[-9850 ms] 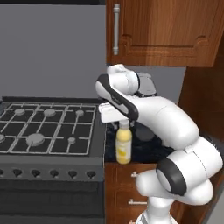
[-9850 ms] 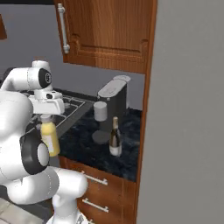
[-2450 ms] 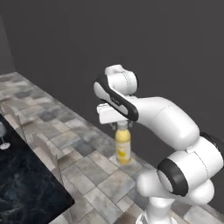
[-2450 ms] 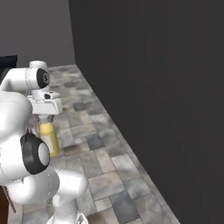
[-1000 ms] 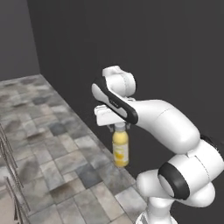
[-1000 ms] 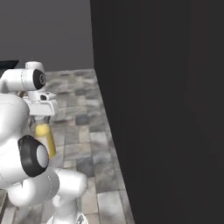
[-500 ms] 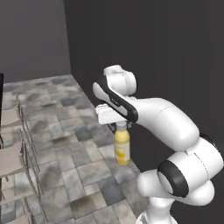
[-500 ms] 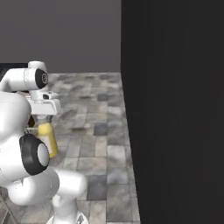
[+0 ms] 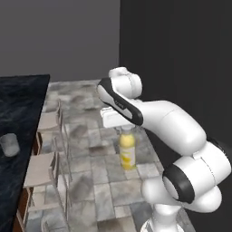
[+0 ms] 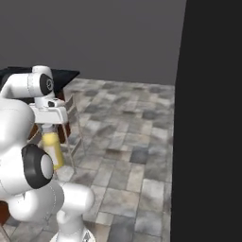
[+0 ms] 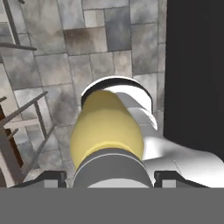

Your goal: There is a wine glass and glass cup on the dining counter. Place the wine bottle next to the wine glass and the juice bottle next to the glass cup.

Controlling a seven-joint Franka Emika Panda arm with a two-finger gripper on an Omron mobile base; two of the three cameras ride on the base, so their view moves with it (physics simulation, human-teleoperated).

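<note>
The hand [image 9: 126, 128] is closed on the cap end of the juice bottle [image 9: 128, 152] and holds it up in the air, upright, well above the tiled floor [image 9: 93, 149]. The bottle hangs straight down from the hand — yellow body below, grey cap up between the fingers. In the right base view the same bottle [image 10: 52, 149] hangs under the hand [image 10: 49, 126], close in front of the robot's own white body. In the hand view the bottle [image 11: 107, 129] is seen end-on, cap nearest the camera, with both finger tips [image 11: 49, 177] flanking the cap, one on each side.

Off to the left in the left base view sits the black marbled desk [image 9: 20, 102], and a glass cup [image 9: 9, 145] stands on it near the edge that faces the robot, well apart from the bottle. A row of pale stools [image 9: 45, 163] runs along that edge, between the desk and the robot. In the right base view a corner of the desk [image 10: 64, 74] shows behind the arm, with a stool [image 10: 74, 127] just beside it.

A dark wall [image 9: 181, 59] stands to the robot's right, a grey one [image 10: 113, 38] straight ahead past the tiles. No wine glass or wine bottle in view that I can make out.
</note>
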